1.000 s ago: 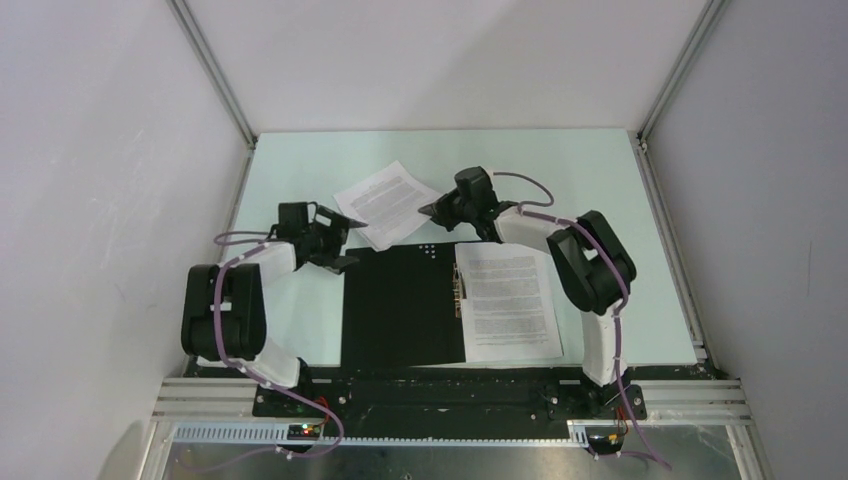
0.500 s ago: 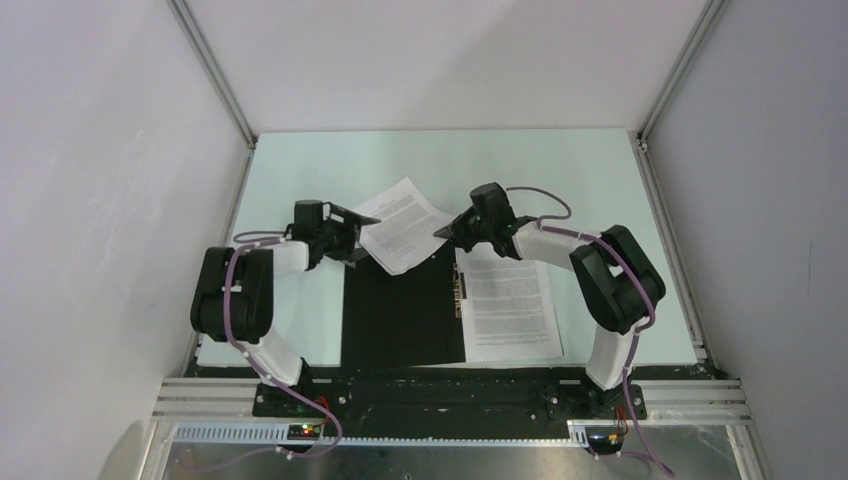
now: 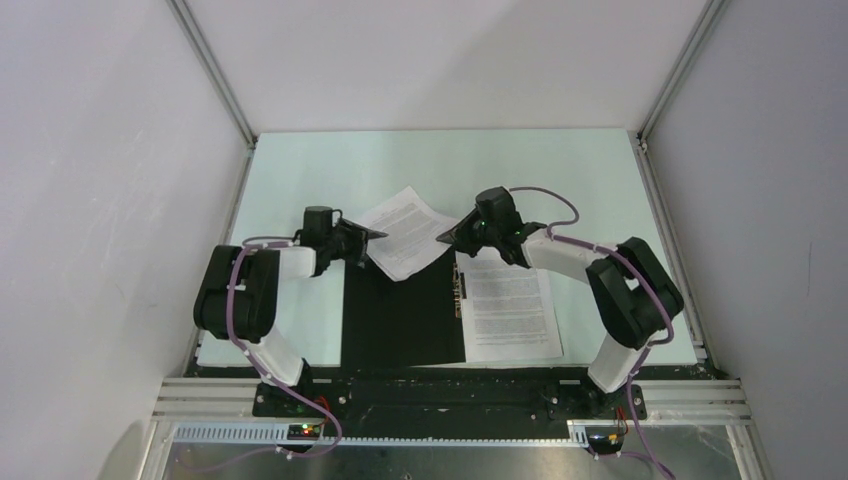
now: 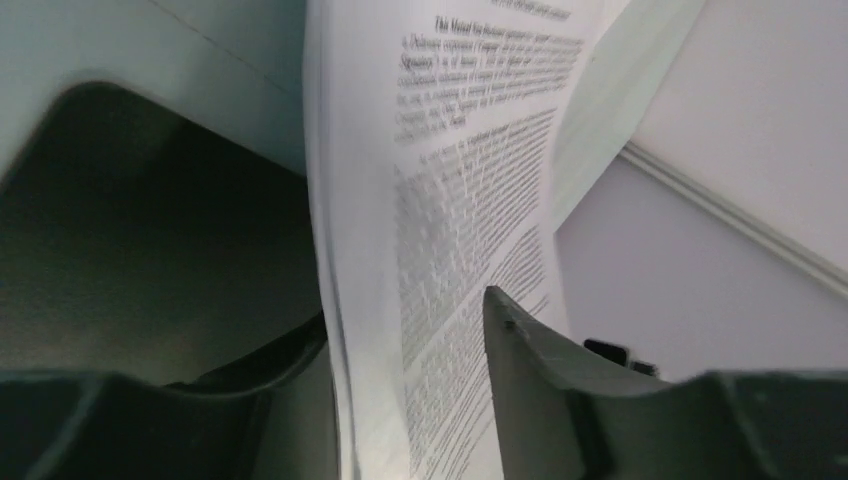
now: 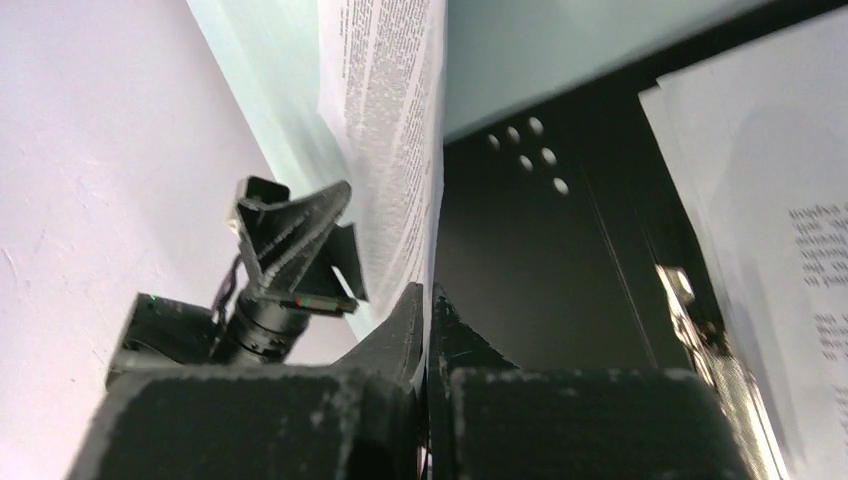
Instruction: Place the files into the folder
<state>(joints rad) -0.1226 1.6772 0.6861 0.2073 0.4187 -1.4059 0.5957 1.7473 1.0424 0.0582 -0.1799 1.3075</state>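
The folder [image 3: 400, 310] lies open with its black inside up, and its metal clip [image 3: 460, 288] runs down the spine. One file [image 3: 510, 305] lies flat on the folder's right cover. The other file [image 3: 405, 230] hangs tilted over the folder's far edge. My right gripper [image 3: 447, 237] is shut on this sheet's right corner; the pinch shows in the right wrist view [image 5: 428, 290]. My left gripper [image 3: 372, 237] is at the sheet's left edge. Its fingers stand apart with the sheet [image 4: 450, 200] passing between them [image 4: 405, 310].
The pale green table [image 3: 300, 180] is walled on three sides by grey panels. The arm bases sit on a black rail [image 3: 450, 385] at the near edge. The left gripper [image 5: 300, 240] shows beyond the sheet in the right wrist view.
The held sheet has moved right and nearer, from the table onto the folder's far edge. My left gripper has moved right up to the sheet's left edge. The right arm pulled back.
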